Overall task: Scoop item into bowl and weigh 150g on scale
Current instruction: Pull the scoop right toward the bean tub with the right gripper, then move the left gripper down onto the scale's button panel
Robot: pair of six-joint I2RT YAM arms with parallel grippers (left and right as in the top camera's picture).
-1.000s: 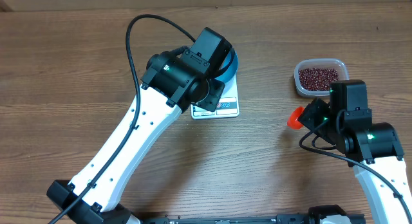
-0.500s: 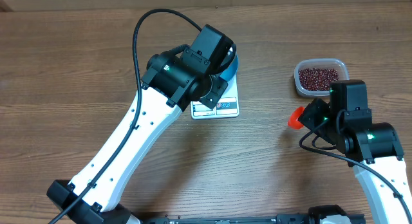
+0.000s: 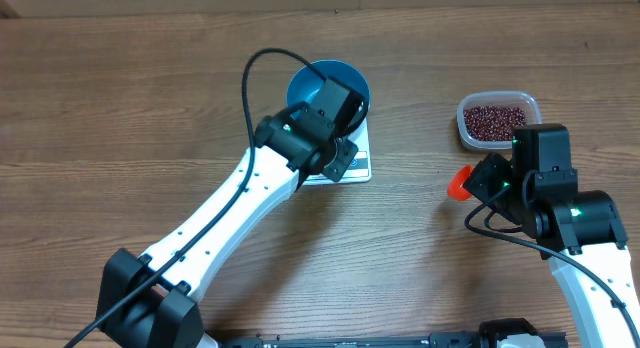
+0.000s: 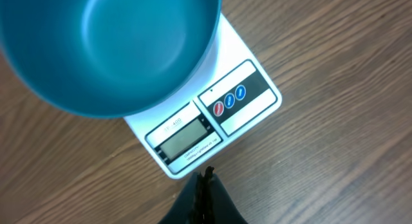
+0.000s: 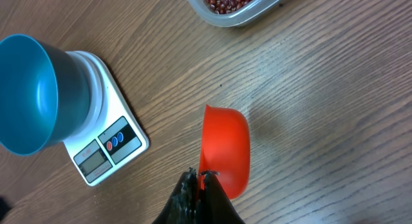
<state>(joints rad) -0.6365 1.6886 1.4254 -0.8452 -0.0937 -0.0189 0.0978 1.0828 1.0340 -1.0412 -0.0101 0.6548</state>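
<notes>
Overhead view. Wooden counter [image 3: 120, 108]. The scale [image 3: 362, 156] is near centre, its front strip facing 6 o'clock. The blue bowl [image 3: 303, 83] sits on the scale and overhangs its 12 o'clock edge. The left arm's wrist covers the bowl's 4 o'clock part. A clear tub [image 3: 466, 131] stands on the counter at 3 o'clock of the bowl, well apart. The beans [image 3: 495, 119] lie in the tub as a loose dark red layer. An orange-red scoop [image 3: 458, 182] is at 7 o'clock of the tub, near it but not touching.

Left wrist view.
- Left tool [image 4: 206, 174]: fingers pressed together with nothing between them.
- Its tips are just at 6 o'clock of the scale's front edge, close to the display [image 4: 184, 143].
- The tips are held up in the air, touching neither the counter nor the scale.
- Digits on the display are not legible.
- Buttons [image 4: 230, 100], one red and two blue, are at 2 o'clock of the display.
- The bowl's inner wall is plain smooth blue.

Right wrist view.
- Right tool [image 5: 201, 177]: pinched tight on the near end of the scoop, which runs out toward 12 o'clock from the tips.
- The scoop seems to be held off the counter, though the view is steep.
- The tub is at 12 o'clock, cut by the frame edge.
- The scale and bowl are at 9 o'clock.
</notes>
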